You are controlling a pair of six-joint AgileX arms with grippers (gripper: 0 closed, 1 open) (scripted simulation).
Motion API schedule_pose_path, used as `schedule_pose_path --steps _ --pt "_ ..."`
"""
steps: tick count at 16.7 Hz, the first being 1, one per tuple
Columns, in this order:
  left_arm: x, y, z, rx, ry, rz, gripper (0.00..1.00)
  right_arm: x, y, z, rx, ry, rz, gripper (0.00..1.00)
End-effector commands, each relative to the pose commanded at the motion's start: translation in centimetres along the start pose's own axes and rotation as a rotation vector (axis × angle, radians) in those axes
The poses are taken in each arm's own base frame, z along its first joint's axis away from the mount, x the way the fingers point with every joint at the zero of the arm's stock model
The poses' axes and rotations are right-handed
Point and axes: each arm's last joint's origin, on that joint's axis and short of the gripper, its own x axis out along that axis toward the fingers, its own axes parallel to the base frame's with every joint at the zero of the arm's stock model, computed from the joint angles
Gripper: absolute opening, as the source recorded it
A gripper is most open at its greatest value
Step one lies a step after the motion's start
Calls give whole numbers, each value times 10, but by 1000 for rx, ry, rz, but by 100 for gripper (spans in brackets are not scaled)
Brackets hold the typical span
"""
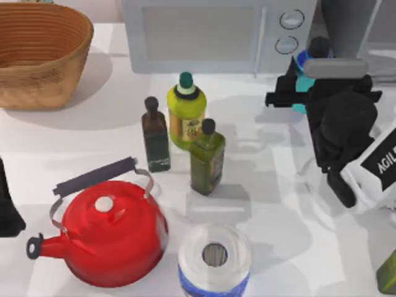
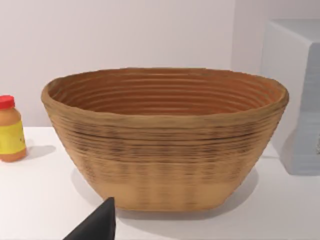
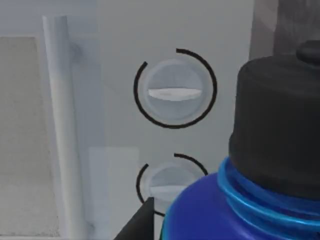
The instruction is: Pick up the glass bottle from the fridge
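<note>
Our right hand [image 1: 307, 79] sits at the far right of the surface, just in front of the light-grey microwave with two round knobs [image 1: 223, 34], with its black wrist and arm trailing toward the near right. The small teal-bodied glass bottle with a round black cap [image 1: 302, 62] shows between the black parts of that hand; the blue shoulder peeks out on the far side and teal glass at the left edge. In the right wrist view the bottle's blue shoulder and dark cap [image 3: 270, 170] sit very close to the lens, knobs behind. We read the hand as clamped on the bottle, though the pads themselves are hidden, so contact quality is a judgement. The bottle is outside the grey metal-framed fridge [image 1: 356, 28], which stands at the far right corner beside the microwave.

Risks from here: smooth glass could slip or tilt if the grip is light or off-centre; a swing toward the left could knock the bottle against the microwave face.

Further left stand a yellow-green bottle with a green cap [image 1: 185, 111], two dark olive-green square bottles [image 1: 207, 158], a red kettle [image 1: 111, 232] and a paper roll [image 1: 215, 257], all close together.

Our left hand [image 2: 97, 227] is parked at the left edge, facing the woven basket [image 2: 165, 145]; whether it is apart or together we cannot tell.
</note>
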Motion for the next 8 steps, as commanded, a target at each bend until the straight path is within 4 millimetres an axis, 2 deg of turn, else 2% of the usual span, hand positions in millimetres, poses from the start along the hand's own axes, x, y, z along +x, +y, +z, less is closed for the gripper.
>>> schedule_pose_path --steps 2,8 --pt "0 0 0 0 0 0 100 0 0 0 0 0 0 98" --pt "0 0 0 0 0 0 100 0 0 0 0 0 0 100"
